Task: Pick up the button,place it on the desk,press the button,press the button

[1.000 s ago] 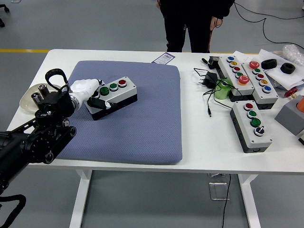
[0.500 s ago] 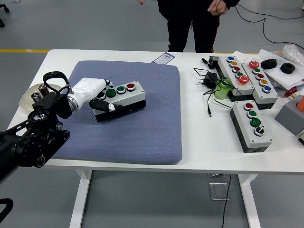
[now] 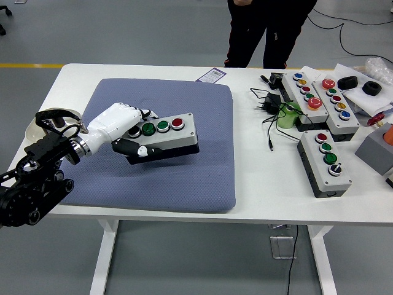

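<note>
Left hand [image 3: 121,126] clamped on the left end of the button box [image 3: 164,136], fingers on its far long side, thumb on the near one. Box tilted above the blue pad [image 3: 184,172]. Person [image 3: 267,31] stands at far side.

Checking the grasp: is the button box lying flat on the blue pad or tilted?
Tilted: the button box is gripped at its left end by the left robot hand.

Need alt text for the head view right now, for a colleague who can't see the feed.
The robot's white left hand grips the left end of a grey button box with green and red buttons over a blue-grey cushioned mat on the white table. Three more grey button boxes and black cables lie to the right; a person in black stands beyond.
</note>
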Controlling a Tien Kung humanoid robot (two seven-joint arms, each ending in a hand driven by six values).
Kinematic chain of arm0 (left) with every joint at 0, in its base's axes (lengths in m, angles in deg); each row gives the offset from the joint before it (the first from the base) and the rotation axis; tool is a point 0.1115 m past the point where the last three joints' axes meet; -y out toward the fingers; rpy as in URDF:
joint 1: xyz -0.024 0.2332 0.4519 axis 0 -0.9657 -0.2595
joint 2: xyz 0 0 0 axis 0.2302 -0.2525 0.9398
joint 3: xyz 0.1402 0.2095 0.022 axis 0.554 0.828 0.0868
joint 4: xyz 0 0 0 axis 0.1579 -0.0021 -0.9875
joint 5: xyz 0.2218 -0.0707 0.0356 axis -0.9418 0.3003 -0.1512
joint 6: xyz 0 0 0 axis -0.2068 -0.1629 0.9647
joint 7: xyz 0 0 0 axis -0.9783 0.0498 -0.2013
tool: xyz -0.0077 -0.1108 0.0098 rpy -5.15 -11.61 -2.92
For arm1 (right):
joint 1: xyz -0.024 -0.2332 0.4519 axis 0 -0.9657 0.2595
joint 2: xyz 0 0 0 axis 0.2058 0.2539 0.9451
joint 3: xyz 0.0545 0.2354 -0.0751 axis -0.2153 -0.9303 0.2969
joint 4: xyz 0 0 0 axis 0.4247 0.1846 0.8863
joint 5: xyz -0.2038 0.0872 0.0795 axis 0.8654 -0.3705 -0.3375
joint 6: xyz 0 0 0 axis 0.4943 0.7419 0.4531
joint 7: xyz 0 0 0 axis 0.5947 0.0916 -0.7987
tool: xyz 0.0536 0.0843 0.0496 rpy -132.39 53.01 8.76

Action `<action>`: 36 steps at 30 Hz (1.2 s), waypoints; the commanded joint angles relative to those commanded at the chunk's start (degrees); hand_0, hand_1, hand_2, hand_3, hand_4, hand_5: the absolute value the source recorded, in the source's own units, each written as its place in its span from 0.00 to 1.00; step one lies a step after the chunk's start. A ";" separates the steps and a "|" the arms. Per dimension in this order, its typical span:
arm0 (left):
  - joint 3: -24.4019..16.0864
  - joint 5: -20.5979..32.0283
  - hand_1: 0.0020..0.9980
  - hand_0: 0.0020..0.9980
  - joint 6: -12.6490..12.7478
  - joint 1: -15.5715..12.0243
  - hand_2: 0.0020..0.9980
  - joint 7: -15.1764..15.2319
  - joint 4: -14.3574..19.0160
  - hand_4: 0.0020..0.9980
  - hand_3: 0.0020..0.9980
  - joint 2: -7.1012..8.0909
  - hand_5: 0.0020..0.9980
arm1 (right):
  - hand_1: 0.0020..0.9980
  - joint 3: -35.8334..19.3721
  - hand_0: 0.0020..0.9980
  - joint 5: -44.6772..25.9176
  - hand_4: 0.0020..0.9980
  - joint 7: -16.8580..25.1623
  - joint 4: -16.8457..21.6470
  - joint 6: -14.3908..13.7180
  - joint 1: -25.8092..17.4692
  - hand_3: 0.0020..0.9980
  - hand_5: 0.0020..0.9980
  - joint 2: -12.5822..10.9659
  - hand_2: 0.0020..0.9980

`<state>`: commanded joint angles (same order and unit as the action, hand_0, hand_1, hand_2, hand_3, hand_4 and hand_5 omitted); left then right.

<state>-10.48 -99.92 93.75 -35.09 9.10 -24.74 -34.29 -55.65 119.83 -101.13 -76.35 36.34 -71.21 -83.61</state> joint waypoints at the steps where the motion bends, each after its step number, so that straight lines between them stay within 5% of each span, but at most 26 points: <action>1: 0.85 -0.30 0.04 0.01 0.28 0.17 0.10 0.52 0.06 0.81 0.30 0.41 0.63 | 0.69 -0.03 0.75 0.04 0.18 -0.01 0.00 0.00 -0.03 0.58 0.12 0.00 0.71; 9: 3.25 -9.30 0.04 0.01 -0.51 1.77 0.10 -0.09 -0.07 0.81 0.30 1.44 0.63 | 0.69 0.02 0.75 0.05 0.18 -0.13 0.00 -0.04 -0.14 0.58 0.12 0.06 0.71; 17: 3.26 -11.52 0.07 0.03 -1.12 1.73 0.13 -1.19 -0.50 0.82 0.36 0.90 0.66 | 0.69 0.17 0.75 -0.04 0.18 -0.20 0.00 -0.06 -0.25 0.58 0.12 0.15 0.71; 22: 1.64 -12.71 0.07 0.03 -1.72 1.08 0.13 -4.38 -0.18 0.82 0.36 0.95 0.66 | 0.69 0.25 0.75 0.00 0.18 -0.22 0.00 -0.03 -0.41 0.58 0.12 0.20 0.71; 23: 1.30 -12.73 0.46 0.30 -2.38 0.92 0.55 -5.05 0.03 0.91 0.73 1.01 0.88 | 0.69 0.25 0.75 0.02 0.18 -0.22 0.00 -0.03 -0.43 0.58 0.12 0.20 0.71; 28: -0.70 -9.78 0.46 0.30 -9.46 -0.58 0.55 -6.95 1.36 0.91 0.73 1.50 0.88 | 0.69 0.36 0.75 -0.16 0.18 -0.17 0.00 -0.01 -0.52 0.58 0.12 0.21 0.71; 29: -0.72 -9.32 0.81 0.79 -9.96 -0.65 0.92 -6.72 1.33 0.90 1.00 1.54 0.91 | 0.69 0.35 0.75 -0.22 0.18 -0.17 0.00 -0.02 -0.50 0.58 0.12 0.22 0.71; 34: -0.81 -9.29 0.81 0.79 -9.18 -0.51 0.92 -5.20 0.98 0.90 1.00 1.49 0.91 | 0.69 0.42 0.75 -0.30 0.18 -0.13 0.00 0.00 -0.36 0.58 0.12 0.28 0.71; 35: -0.93 -9.32 0.94 0.94 -8.99 -0.47 1.00 -4.92 0.99 0.89 1.00 1.49 0.89 | 0.69 0.46 0.75 -0.33 0.18 -0.13 0.00 0.00 -0.32 0.58 0.12 0.28 0.71; 36: -1.03 -9.17 0.94 0.94 -8.56 -0.44 1.00 -4.54 1.01 0.89 1.00 1.50 0.89 | 0.69 0.48 0.75 -0.35 0.18 -0.12 0.00 0.01 -0.28 0.58 0.12 0.28 0.71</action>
<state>-11.50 -109.09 85.19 -35.53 4.55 -23.72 -32.79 -55.17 119.48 -101.25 -76.35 36.35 -71.49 -83.33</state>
